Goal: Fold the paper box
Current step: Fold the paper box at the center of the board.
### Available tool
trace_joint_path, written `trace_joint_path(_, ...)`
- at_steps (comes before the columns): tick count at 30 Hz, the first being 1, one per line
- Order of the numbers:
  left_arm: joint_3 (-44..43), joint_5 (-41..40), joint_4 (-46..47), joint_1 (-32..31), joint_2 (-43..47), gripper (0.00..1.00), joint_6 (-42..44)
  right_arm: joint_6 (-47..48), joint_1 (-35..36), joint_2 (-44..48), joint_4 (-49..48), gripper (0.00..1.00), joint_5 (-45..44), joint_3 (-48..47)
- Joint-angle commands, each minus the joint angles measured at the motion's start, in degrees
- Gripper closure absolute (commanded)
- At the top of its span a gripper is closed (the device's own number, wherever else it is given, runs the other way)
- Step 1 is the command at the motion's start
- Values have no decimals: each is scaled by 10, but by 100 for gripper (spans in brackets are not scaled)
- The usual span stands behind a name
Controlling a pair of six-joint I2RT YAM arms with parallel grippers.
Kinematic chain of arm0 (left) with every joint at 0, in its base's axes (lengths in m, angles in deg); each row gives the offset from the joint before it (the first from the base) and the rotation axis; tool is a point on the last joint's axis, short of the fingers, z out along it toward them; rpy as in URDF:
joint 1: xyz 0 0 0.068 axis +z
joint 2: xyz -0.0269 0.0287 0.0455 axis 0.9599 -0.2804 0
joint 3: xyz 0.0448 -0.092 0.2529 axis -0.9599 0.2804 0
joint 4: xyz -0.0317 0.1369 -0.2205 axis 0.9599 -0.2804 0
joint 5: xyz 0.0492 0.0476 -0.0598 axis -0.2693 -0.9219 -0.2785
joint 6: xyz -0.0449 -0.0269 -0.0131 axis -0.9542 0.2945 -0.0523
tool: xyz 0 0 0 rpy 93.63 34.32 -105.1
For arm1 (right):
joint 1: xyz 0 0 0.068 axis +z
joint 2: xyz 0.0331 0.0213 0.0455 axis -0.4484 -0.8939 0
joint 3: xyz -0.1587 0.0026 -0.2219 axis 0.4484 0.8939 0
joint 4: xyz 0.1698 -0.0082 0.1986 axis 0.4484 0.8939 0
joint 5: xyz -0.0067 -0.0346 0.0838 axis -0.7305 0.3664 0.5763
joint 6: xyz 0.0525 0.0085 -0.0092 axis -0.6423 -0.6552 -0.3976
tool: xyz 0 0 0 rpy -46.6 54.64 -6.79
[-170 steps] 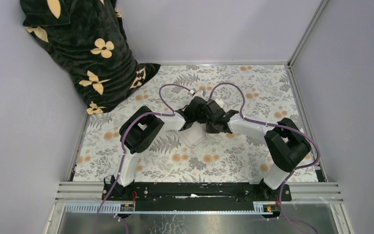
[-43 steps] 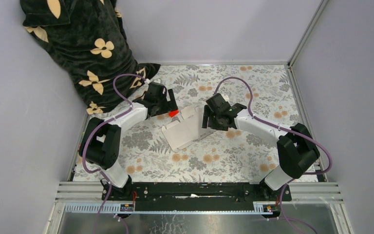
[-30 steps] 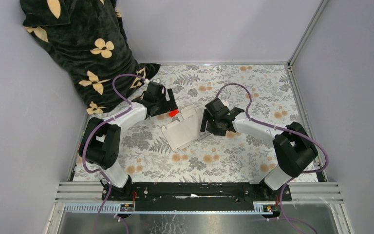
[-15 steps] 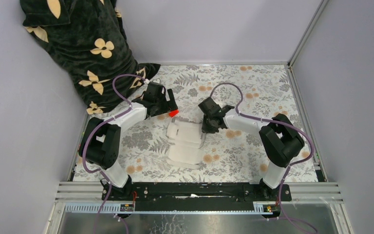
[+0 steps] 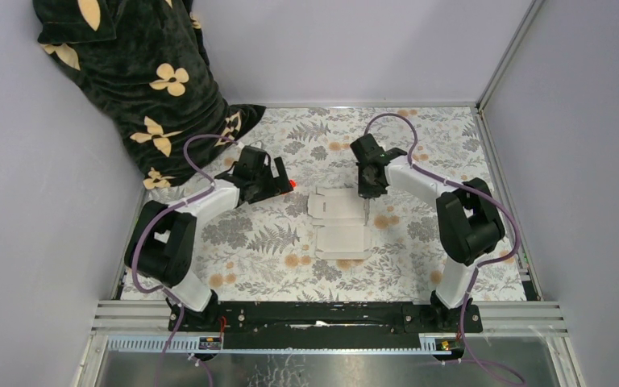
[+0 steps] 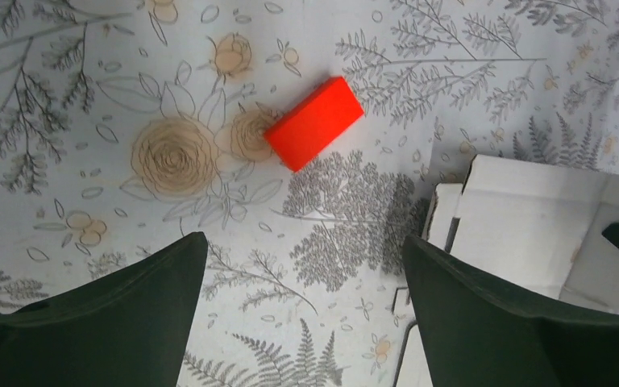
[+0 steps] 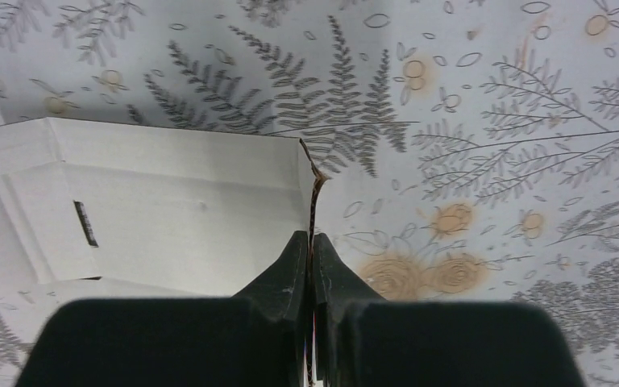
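Both wrist views checked against the overhead one. Found the paper box (image 5: 340,222) lying opened out and nearly flat on the floral surface (image 5: 435,149), roughly midway between the two arms, with flaps and a slot showing on its upper face. Found the right jaws closed tight on the box's right-hand edge, with a thin lip of card seen edge-on between them and the tips low to the surface. Found the left jaws spread wide and holding nothing, hanging over a small red block (image 6: 314,122) near the box's left flaps, apart from both. Judged the step in hand to be pulling the whole flat box to the right by that edge to place it. To do it well: draw the pinched edge level across the surface rather than pull straight up, to avoid lifting or bending the light sheet. Once it is placed, bring the idle left jaws across to press the base panel down close to the fold line. Keep the pinch shallow and the motion slow, given the risk of a stray crease in such thin card. Could not tell how far the lip stood up from flat.
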Motion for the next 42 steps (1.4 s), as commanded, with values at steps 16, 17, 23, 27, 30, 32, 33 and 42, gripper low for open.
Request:
trace_joint_path(16,251,173,395,-71,59,64,-158,63,-22,-24,-71,100,97,22)
trace_joint_path(17,267,176,424,-76,60,62,-167,63,-25,-26,-72,100,101,23)
trace_joint_path(23,340,168,524,-98,67,59,-189,65,-36,-27,-80,99,125,34)
trace_joint_path(27,357,158,551,-105,51,57,-192,63,-43,-26,-92,99,148,41)
trace_joint_path(30,362,158,577,-106,37,51,-198,64,-45,-26,-96,99,159,45)
trace_joint_path(32,359,156,582,-107,32,45,-199,65,-47,-25,-99,99,166,49)
trace_joint_path(33,357,155,582,-109,28,44,-199,65,-47,-25,-102,100,171,52)
trace_joint_path(42,353,148,569,-113,24,41,-195,57,-67,-19,-125,100,218,71)
